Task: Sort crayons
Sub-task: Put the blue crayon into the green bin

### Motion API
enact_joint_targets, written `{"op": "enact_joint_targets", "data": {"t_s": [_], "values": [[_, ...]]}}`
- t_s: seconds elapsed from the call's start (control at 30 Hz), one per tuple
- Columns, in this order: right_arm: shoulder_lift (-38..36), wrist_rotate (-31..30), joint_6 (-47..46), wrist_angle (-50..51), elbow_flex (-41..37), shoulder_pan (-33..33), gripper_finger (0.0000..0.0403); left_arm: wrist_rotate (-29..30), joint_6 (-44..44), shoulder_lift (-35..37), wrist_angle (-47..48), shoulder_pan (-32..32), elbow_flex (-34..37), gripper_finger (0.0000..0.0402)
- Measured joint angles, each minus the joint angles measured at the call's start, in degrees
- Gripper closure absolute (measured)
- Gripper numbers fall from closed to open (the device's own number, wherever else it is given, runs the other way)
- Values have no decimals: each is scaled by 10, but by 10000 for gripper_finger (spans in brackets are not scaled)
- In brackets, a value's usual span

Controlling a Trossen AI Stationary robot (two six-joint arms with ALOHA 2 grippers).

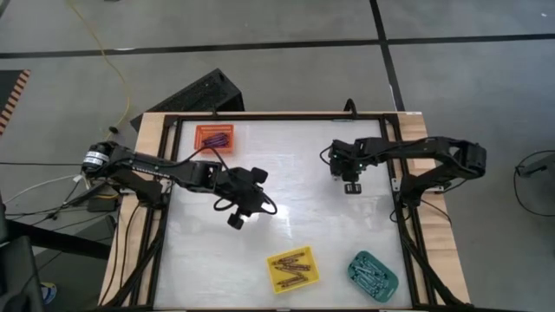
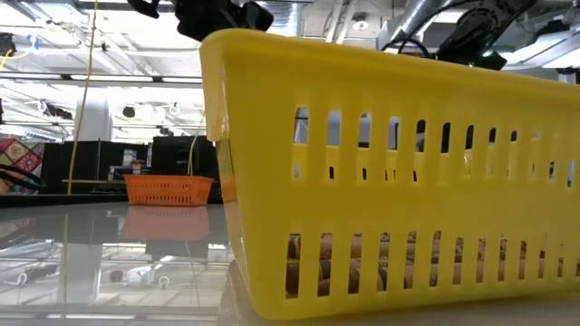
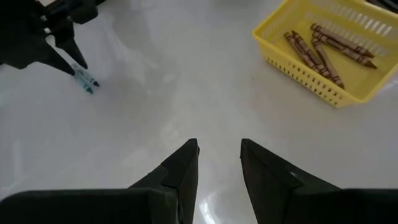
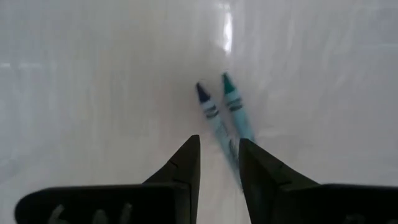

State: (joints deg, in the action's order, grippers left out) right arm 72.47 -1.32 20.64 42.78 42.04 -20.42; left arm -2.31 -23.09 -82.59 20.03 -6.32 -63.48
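Right gripper (image 4: pixel 219 163) open over two thin blue-teal wax crayons (image 4: pixel 219 124) on white tabletop (image 4: pixel 93 93); left gripper (image 3: pixel 219 163) hovering, part-open, empty.

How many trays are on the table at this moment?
3: the orange tray at the far left corner, the yellow tray near the front middle, and the teal tray just right of it.

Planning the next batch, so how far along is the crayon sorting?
Nearly finished. Crayons already lie in the orange tray, the yellow tray and the teal tray. In hand: nothing yet; the right gripper has its jaws open above two teal-blue crayons on the table. Left: picking up and carrying those to a tray. The left gripper hangs empty, jaws open.
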Motion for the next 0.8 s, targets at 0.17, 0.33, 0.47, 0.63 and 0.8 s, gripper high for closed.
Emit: {"op": "enact_joint_targets", "data": {"t_s": [0.17,0.33,0.47,0.63,0.8], "values": [[0,1,-9,-11,-28,1,300,1,0,0,0,-10,0,291],[0,-1,-8,-30,-30,1,300,1,-3,0,-1,-13,0,291],[0,-1,-2,-32,-30,-1,300,2,-2,0,-2,-13,0,291],[0,-1,4,-34,-30,-4,300,2,-2,0,-2,-13,0,291],[6,0,4,-47,-30,-4,300,2,-4,0,-2,-13,0,291]]}}
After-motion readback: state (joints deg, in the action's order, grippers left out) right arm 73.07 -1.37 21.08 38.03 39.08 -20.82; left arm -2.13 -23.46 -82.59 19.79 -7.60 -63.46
